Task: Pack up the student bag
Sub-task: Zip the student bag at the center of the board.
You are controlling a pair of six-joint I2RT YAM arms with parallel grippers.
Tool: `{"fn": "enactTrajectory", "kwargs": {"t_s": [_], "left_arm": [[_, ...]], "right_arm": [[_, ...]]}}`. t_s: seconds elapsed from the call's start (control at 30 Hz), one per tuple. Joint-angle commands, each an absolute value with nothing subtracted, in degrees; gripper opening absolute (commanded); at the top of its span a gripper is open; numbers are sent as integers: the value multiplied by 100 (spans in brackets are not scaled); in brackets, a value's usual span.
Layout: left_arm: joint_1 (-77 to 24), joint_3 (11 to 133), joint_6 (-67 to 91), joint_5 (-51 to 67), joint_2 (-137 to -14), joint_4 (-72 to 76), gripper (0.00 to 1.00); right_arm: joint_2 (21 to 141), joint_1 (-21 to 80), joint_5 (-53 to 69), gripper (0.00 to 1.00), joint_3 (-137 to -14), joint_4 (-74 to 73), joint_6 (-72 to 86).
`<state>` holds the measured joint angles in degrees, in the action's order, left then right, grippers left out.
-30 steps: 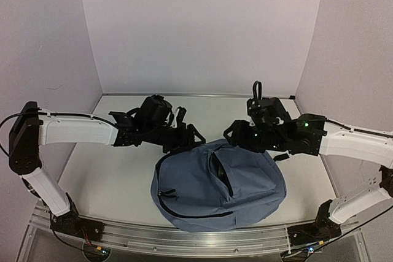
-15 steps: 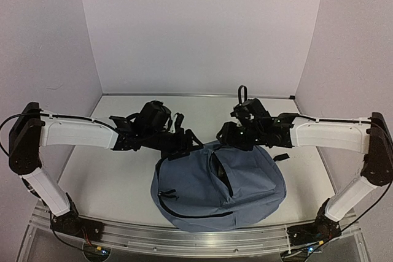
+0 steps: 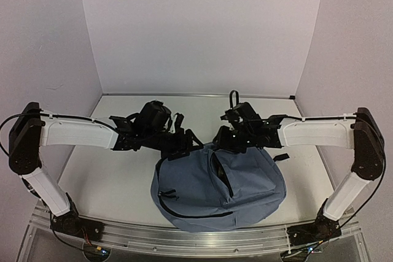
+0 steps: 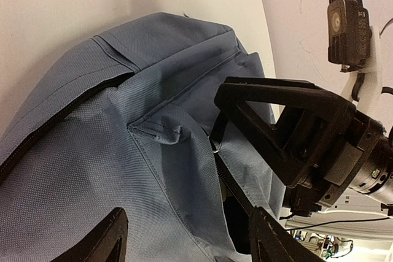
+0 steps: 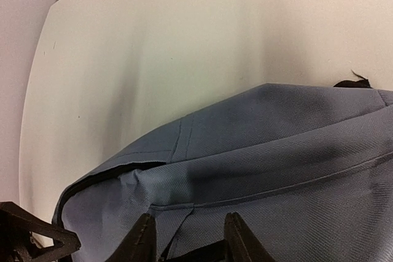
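Near edge: metal rail (image 3: pixel 184 236), carrying the bases of both arms. Table (image 3: pixel 104 176): pale, flat, walled on three sides. Bag (image 3: pixel 202 191): one, large, soft, grey-blue cloth, lying flat at the middle of the table towards the near edge, its rounded end just short of the rail. Front pocket zip (image 3: pixel 184 213): dark curved line across the near part of the bag. Main opening (image 3: pixel 218 173): dark slit running up the middle of the bag's upper face, black lining inside. Zip pull (image 4: pixel 217 146): small metal ring at the edge of that slit, seen from the left wrist. Left gripper (image 4: pixel 187 222): at the far left edge of the bag, fingers spread wide above the cloth with nothing pinched between them; released. Right gripper (image 5: pixel 189 220): at the far edge of the bag, near the top of the slit, fingers set fairly close with the cloth beneath. A dark shape sits low between them, and whether they clamp it cannot be told. Strap end (image 3: pixel 280 156): black, short, at the bag's far right side. Wall (image 3: pixel 202 29): plain, pale lilac, behind everything.
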<state>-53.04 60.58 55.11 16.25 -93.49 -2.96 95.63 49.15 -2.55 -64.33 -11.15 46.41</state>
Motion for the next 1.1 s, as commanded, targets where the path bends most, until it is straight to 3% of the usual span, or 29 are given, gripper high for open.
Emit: {"fn": "enactTrajectory", "kwargs": {"t_s": [0.0, 0.23, 0.3, 0.7, 1.07], "left_arm": [[-5276, 6137, 5463, 1538, -9202, -250, 67], [-5273, 6154, 5502, 1556, -9305, -174, 67], [-5274, 6144, 5564, 1574, -9367, -53, 67], [-5273, 6551, 5985, 2050, -10271, 972, 64], [-5273, 6757, 6200, 2139, -10815, 1543, 41]], "right_arm": [[9708, 4909, -128, 32, -6665, -983, 4588], [9671, 4912, -48, 3, -6676, -919, 4656], [9589, 4912, -50, 0, -6644, -899, 4692], [8907, 4916, 308, 0, -6147, -729, 4958], [8448, 4936, 485, 0, -5607, -650, 5163]]}}
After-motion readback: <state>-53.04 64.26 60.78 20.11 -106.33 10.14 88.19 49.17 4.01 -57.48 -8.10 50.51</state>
